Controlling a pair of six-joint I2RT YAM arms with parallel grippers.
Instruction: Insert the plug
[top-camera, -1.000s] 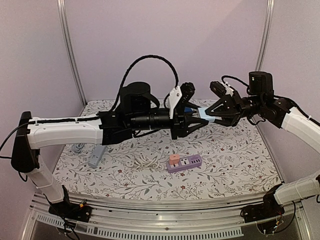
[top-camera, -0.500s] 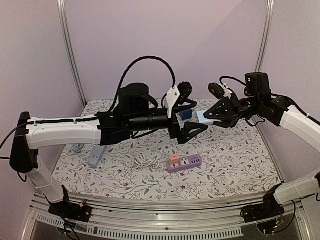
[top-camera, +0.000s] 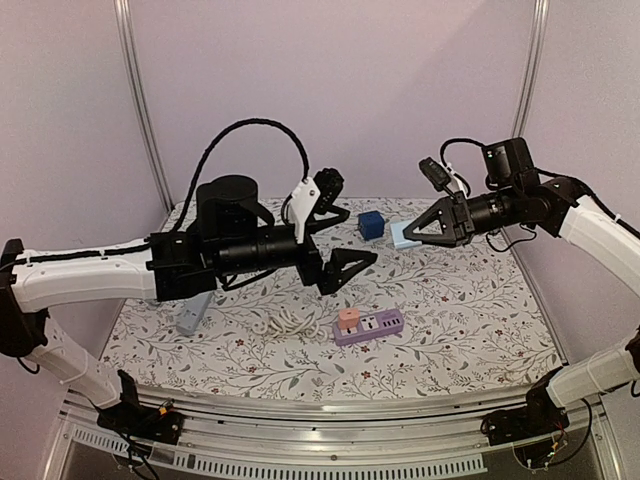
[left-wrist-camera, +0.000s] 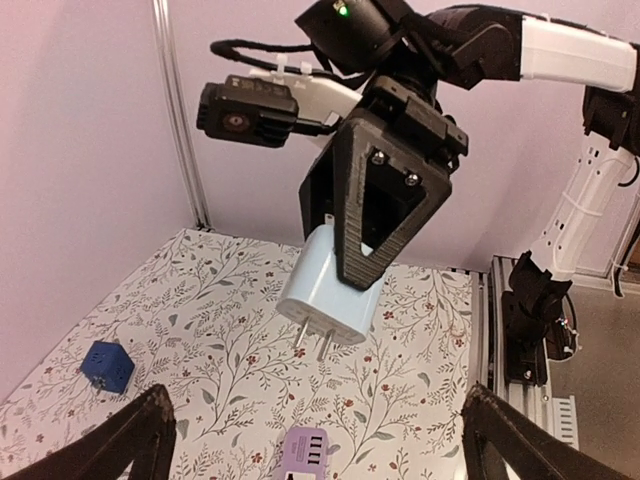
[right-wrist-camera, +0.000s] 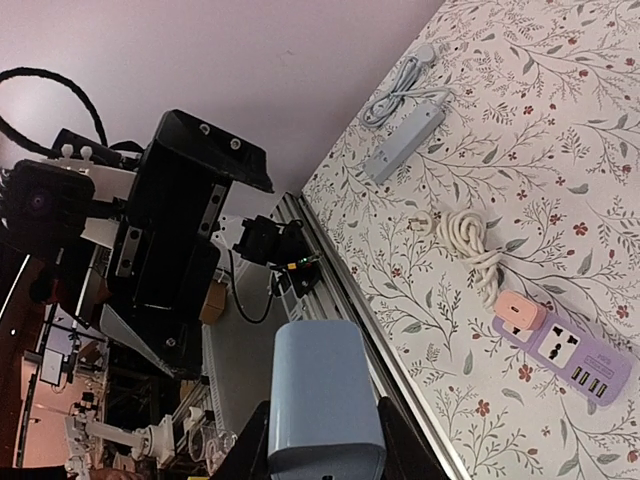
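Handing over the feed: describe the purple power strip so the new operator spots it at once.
On the flowered table, look near the middle of the front edge. The purple power strip lies there, right of a coiled white cord. Unlike the grey strip at far left, it carries a pink adapter on its left end.

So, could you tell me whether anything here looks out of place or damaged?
Nothing stands out: the purple power strip lies flat with a pink plug seated in it, and the pale blue plug looks intact in the right gripper.
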